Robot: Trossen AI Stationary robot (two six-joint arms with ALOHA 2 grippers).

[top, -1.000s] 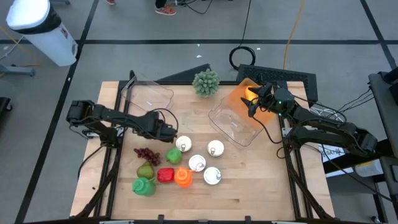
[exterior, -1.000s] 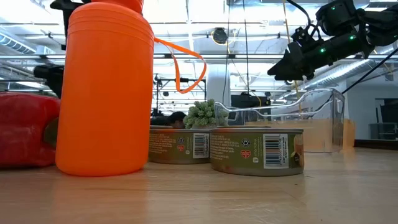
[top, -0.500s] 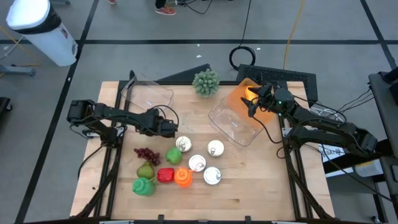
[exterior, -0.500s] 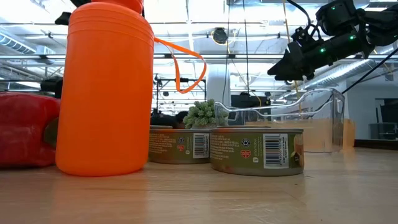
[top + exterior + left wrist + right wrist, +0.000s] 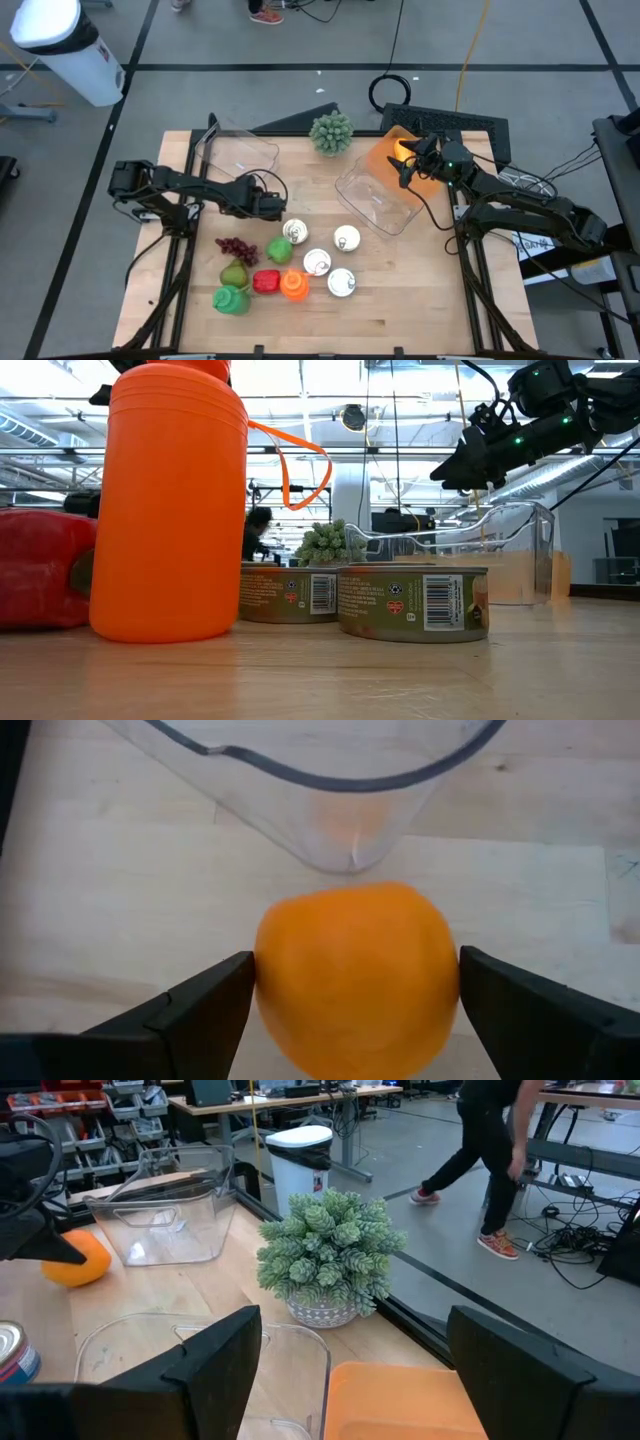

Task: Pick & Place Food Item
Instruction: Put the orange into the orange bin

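In the high view, the left gripper (image 5: 272, 205) stood a little toward nine o'clock from the middle of the wooden surface (image 5: 420, 290), above the heap of food. The right gripper (image 5: 405, 168) waited at about two o'clock, over a tilted clear bin (image 5: 375, 200).

In the low view, an orange bottle (image 5: 170, 500) and two tins (image 5: 412, 602) filled the front; the right arm hung above the bin.

In the left wrist view, the jaws were wide and had an orange (image 5: 355, 975) between them, near a second clear container (image 5: 310, 790). The orange seemed firm, round and light, with smooth skin that could slip, so a hold across its widest middle looked best.

In the right wrist view, the jaws were wide and empty, facing a potted plant (image 5: 330, 1255).
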